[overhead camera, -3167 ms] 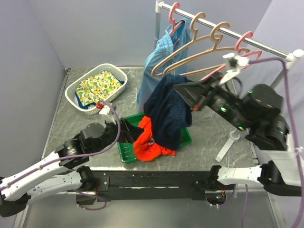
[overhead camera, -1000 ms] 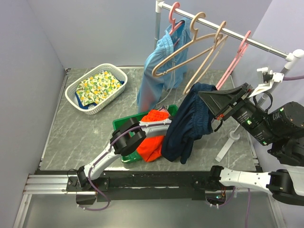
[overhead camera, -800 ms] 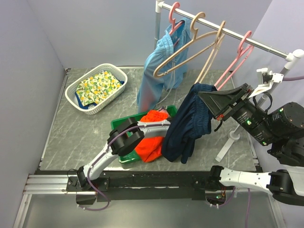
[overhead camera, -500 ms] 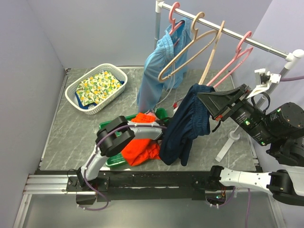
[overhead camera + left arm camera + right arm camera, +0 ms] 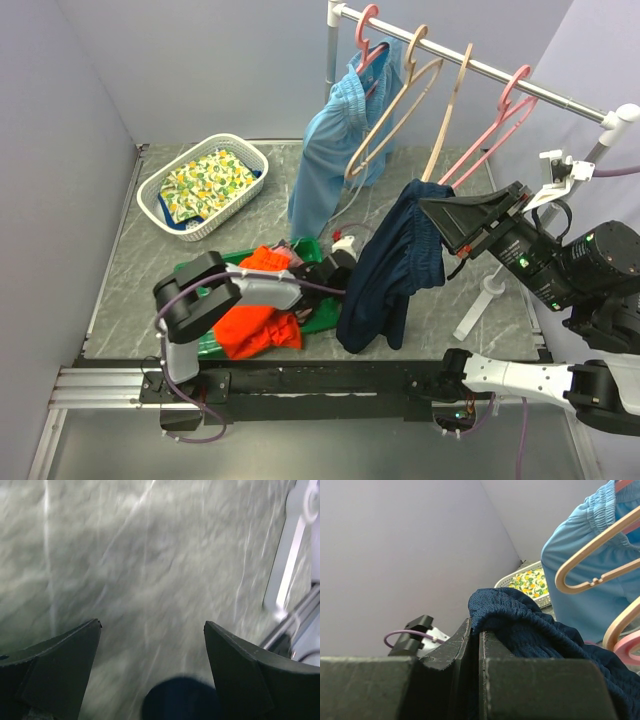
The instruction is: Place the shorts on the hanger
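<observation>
So this is the carry step, imo. The right gripper (image 5: 426, 206) is clamped shut on a bunched edge of the navy shorts (image 5: 385, 275), and in the wrist view you can see the fabric pinched between its fingers (image 5: 470, 645). The shorts are up in the air, draping down toward the tabletop (image 5: 150, 260), just below and beside the tan hanger (image 5: 447, 120) on the rail (image 5: 560, 95). They're not on it yet.

The left gripper (image 5: 152, 625) is spread wide with nothing in it, low over the tabletop right next to the dangling end of the shorts, near the orange garment (image 5: 250, 325).

Next move probably has the right gripper letting go of the shorts before they're fed over the hanger. It hangs loose and sits edge-on from above, so my guess is the free gripper should steady it or grab the loose end first
</observation>
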You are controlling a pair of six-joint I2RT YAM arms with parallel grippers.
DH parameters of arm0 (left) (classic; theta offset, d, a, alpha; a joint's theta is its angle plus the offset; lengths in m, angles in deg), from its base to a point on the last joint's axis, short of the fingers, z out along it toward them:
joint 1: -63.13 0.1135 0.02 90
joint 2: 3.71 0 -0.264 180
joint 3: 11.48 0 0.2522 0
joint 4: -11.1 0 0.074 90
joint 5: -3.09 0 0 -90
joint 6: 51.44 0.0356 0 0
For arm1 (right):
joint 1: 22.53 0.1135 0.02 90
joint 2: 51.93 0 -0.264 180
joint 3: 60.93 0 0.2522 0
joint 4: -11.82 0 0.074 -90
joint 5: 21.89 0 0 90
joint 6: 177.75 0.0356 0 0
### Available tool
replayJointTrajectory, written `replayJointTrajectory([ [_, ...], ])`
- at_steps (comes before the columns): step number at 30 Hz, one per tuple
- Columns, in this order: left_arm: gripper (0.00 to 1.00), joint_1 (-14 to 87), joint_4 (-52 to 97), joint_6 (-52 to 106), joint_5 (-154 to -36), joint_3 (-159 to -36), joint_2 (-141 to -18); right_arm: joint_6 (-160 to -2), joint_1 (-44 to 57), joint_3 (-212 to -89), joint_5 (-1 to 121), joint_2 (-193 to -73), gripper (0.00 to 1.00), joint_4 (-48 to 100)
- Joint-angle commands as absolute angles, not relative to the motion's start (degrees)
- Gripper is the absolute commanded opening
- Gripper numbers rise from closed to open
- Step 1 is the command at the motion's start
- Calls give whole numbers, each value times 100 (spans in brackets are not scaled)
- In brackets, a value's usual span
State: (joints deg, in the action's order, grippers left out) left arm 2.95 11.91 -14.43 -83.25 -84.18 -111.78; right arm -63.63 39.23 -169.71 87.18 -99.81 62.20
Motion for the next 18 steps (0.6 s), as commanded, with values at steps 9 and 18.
replayJointTrajectory([
  [9,93,477,1713,-1443,-8339,-6613,-9706,-6437,3952,-16935,8894,-9921,0,5792],
  [18,93,1224,2099,-2050,-8049,-5531,-8168,-6464,3961,-16628,9052,-10132,0,5774],
])
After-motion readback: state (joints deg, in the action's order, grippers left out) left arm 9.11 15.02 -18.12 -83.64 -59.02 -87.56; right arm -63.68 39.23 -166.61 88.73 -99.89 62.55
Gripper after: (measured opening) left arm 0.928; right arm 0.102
